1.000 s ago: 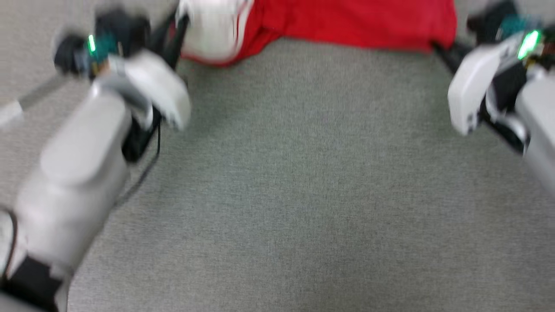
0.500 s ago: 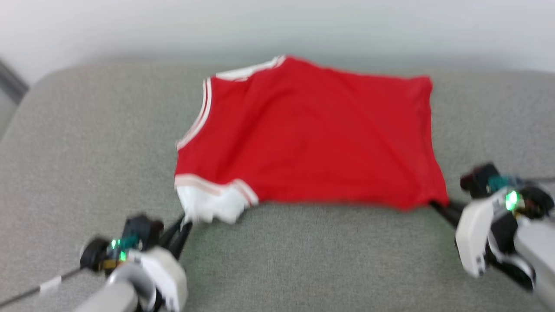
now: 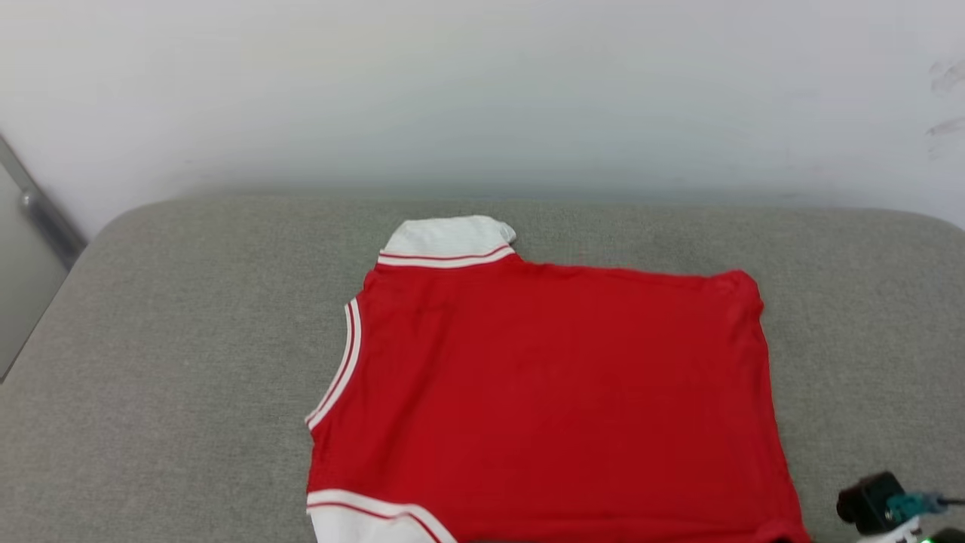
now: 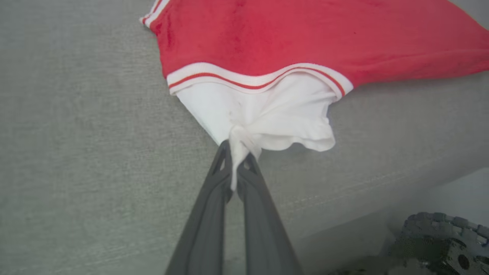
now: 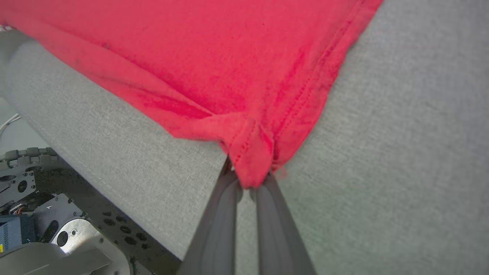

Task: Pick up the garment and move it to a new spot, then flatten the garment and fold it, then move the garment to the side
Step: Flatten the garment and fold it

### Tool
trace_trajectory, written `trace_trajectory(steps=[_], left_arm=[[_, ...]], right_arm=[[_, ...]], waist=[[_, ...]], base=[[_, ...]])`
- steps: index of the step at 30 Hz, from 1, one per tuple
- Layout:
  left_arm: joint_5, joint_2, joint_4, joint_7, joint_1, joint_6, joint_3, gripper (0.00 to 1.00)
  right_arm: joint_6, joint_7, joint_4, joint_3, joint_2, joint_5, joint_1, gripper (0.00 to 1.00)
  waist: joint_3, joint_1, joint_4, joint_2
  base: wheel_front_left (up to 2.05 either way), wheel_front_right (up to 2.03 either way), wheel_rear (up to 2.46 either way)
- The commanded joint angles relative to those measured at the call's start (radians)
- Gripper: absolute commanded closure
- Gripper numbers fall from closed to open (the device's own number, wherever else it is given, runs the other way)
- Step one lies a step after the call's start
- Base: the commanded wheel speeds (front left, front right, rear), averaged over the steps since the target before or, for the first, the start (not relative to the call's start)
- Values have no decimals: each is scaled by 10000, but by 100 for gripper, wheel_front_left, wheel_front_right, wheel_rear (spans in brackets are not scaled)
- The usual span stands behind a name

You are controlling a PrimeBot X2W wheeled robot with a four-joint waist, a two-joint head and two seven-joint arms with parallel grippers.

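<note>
The garment (image 3: 550,400), a red shirt with white sleeves and red-white striped trim, lies spread on the grey cushion (image 3: 181,362) with its plain side up; no lettering shows. In the left wrist view my left gripper (image 4: 238,152) is shut on a bunched bit of the white sleeve (image 4: 267,118). The right wrist view has my right gripper (image 5: 250,177) shut on the garment's red hem corner (image 5: 252,152). Part of the right wrist housing (image 3: 886,505) peeks in at the head view's lower right.
A pale wall (image 3: 482,90) rises behind the cushion. The cushion's near edge (image 5: 95,179) drops off close to both grippers, and the robot's base (image 5: 42,214) sits below it. A grey panel (image 3: 30,249) stands at the far left.
The head camera has tilted up, so the garment sits lower in view and the arms have mostly left the picture. The garment now lies flatter, its far sleeve laid out at the back.
</note>
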Motion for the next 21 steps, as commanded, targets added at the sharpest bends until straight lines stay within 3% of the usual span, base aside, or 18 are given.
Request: trace_trajectory(steps=[1, 10, 21], left_arm=[[-57, 25, -146, 91, 274, 66, -90, 100], [201, 194, -411, 274, -16, 85, -202, 100], [893, -18, 524, 440, -2589, -829, 119, 100]], right_arm=[[-15, 19, -85, -169, -25, -13, 385, 100], [-13, 448, -774, -1553, 121, -530, 1483, 100], [-13, 1425, -1780, -3496, 301, -1111, 933, 100]], waist=[[-99, 4, 40, 0], [-321, 4, 54, 0], [262, 4, -171, 0]], base=[[0, 0, 0], [0, 0, 0], [0, 0, 0]])
